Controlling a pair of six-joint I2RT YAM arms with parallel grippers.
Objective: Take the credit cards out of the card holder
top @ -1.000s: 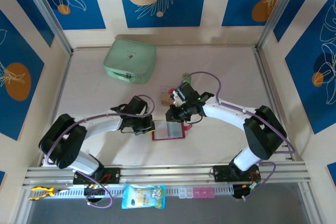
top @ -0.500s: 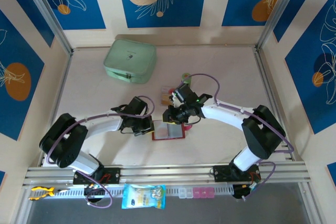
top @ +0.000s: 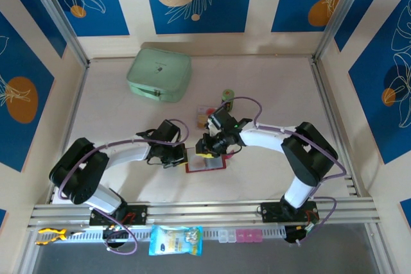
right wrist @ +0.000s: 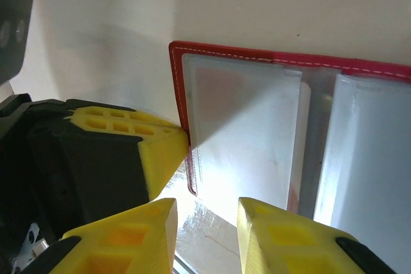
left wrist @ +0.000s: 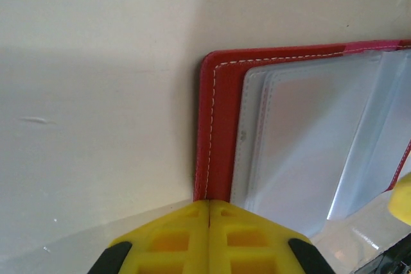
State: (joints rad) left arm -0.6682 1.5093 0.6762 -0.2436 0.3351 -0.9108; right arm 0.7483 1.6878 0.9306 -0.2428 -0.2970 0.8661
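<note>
The card holder [top: 207,164] lies open on the table, dark red with greyish clear sleeves [left wrist: 302,139]. My left gripper [top: 182,154] is shut, and its yellow tips [left wrist: 209,203] rest on the holder's red left edge [left wrist: 221,126]. My right gripper [top: 205,148] hovers over the holder's far left part. It is open [right wrist: 205,213], with a clear sleeve [right wrist: 250,133] below the gap and nothing clamped. The left gripper's finger [right wrist: 160,149] shows beside the red edge [right wrist: 176,94]. The credit cards [top: 204,113] lie in a small pile behind the holder.
A small green can [top: 227,95] stands just right of the cards. The mint-green zip case [top: 159,74] sits at the back left. On the near rail lie a blue snack packet [top: 175,240], pink pill boxes [top: 244,235] and a yellow tool [top: 50,235].
My right gripper has moved left and nearer, onto the holder's far left part, and its jaws have spread apart. The left gripper has stayed put.
</note>
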